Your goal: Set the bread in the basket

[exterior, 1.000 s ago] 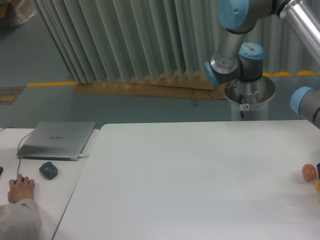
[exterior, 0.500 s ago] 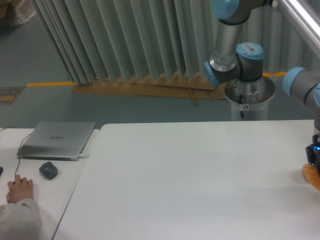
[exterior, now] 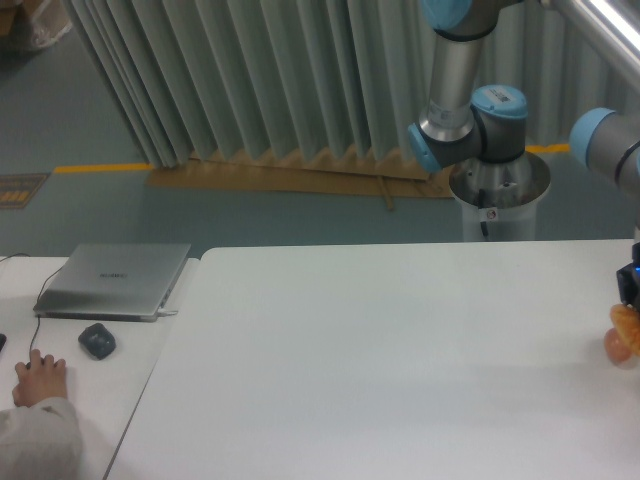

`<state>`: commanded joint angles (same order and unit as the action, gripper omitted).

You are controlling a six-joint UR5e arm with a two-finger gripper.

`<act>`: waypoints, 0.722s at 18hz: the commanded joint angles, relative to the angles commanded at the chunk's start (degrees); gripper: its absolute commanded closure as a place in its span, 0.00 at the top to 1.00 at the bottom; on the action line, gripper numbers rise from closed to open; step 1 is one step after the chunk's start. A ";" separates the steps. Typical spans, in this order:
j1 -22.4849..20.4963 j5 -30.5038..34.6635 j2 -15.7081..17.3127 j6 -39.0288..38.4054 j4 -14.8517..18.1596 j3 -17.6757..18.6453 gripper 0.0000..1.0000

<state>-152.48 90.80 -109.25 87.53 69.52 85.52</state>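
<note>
Golden-orange lumpy bread (exterior: 626,325) at right frame edge, under dark end effector (exterior: 630,290); we cannot tell finger state. Grasp-and-lift step, we judge. Next: find basket, unseen.

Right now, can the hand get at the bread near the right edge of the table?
It already has. The hand is holding the bread above the table; the egg-shaped ball sits just below. The frame edge hides the fingers.
</note>
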 joint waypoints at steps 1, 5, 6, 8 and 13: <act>-0.18 -0.18 0.09 0.79 0.26 0.00 0.30; -4.56 -2.19 1.22 10.61 2.98 0.00 0.30; -6.49 -3.16 1.67 14.04 3.95 0.00 0.30; -8.78 -3.26 1.76 21.24 4.83 0.00 0.30; -13.09 -3.17 2.37 33.38 4.83 0.00 0.30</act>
<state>-165.58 87.63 -106.88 120.91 74.36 85.52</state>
